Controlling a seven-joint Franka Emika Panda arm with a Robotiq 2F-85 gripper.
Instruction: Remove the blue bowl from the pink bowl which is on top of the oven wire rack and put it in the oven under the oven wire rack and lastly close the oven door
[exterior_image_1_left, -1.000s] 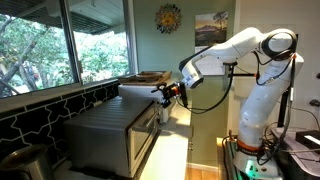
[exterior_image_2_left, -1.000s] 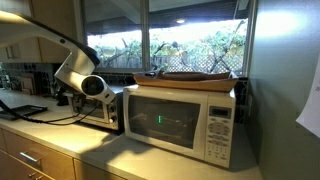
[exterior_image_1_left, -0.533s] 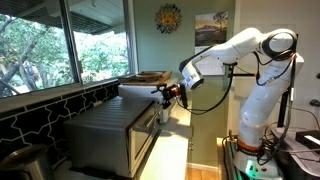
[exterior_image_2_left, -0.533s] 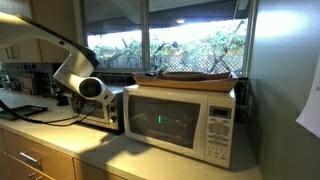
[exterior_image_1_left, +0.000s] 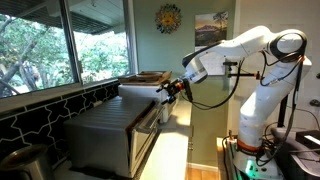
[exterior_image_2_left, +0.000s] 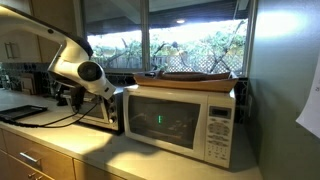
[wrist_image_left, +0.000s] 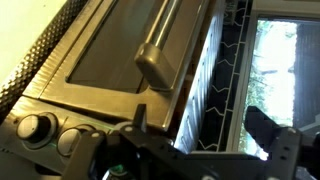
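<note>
The silver-grey oven (exterior_image_1_left: 108, 128) (exterior_image_2_left: 104, 110) stands on the counter, and in an exterior view it shows behind the arm. The oven door (wrist_image_left: 125, 45), with dark glass and a bar handle (wrist_image_left: 158, 50), looks slightly ajar. My gripper (wrist_image_left: 200, 122) is open and empty, hovering just off the door near its handle end; it also shows in an exterior view (exterior_image_1_left: 170, 89). The blue bowl and the pink bowl are out of view.
A white microwave (exterior_image_2_left: 185, 118) with a flat tray on top stands beside the oven. Oven knobs (wrist_image_left: 38, 128) sit beside the door. A dark tiled backsplash (exterior_image_1_left: 40, 112) and windows run behind the counter. The robot's base (exterior_image_1_left: 257, 164) stands across the aisle.
The arm has drawn back a little from the oven front and its wrist has tilted. The gripper stays open and empty.
</note>
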